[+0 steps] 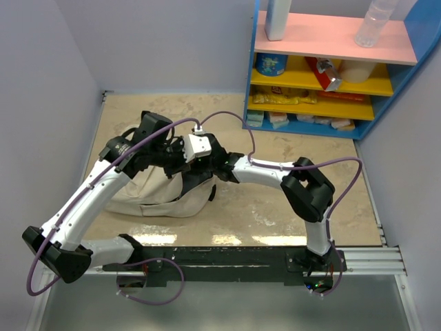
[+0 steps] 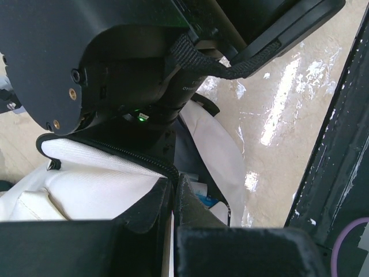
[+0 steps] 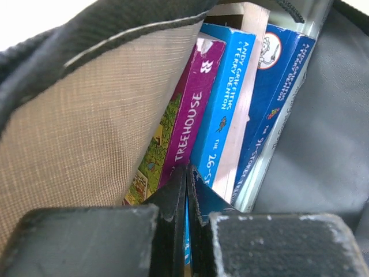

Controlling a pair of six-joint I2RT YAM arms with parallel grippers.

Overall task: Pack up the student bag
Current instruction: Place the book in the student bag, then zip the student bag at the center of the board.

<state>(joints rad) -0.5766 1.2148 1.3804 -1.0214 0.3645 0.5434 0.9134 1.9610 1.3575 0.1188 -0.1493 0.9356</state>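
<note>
The large soft beige fabric student bag [image 1: 158,200] with black zipper trim lies slumped on the marbled tan table [image 1: 275,214], toward its left edge. The left gripper [image 2: 174,193] is pinched on the bag's zippered rim. The right gripper [image 3: 187,196] sits inside with its fingers pressed together. In the bag a purple "Treehouse" book [image 3: 193,109], a bright blue paperback [image 3: 228,86] and a darker blue book [image 3: 277,86] stand side by side. A blue shelf unit [image 1: 252,76] at the far right corner holds bottles [image 1: 375,24] and yellow packets [image 1: 282,98].
</note>
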